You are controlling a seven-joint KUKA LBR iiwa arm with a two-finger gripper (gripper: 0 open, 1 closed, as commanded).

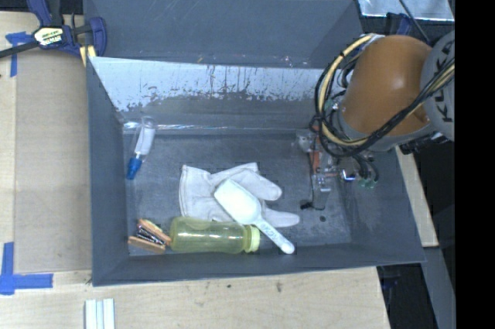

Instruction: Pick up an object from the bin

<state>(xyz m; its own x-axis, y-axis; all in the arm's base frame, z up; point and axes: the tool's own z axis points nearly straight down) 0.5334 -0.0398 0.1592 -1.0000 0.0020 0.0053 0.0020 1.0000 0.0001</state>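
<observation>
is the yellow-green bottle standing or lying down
Lying down: the bottle rests on its long side, cap end pointing right.

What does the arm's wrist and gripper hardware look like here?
A rounded orange-brown cover caps the wrist, with yellow and black cables looped around it. Below it is a slim metallic gripper with small red and green parts.

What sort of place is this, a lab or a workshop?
Probably a robotics lab's bin-picking station: a grey metal bin holds odd loose things like a white glove and a yellowish bottle, with a robot gripper hanging inside.
</observation>
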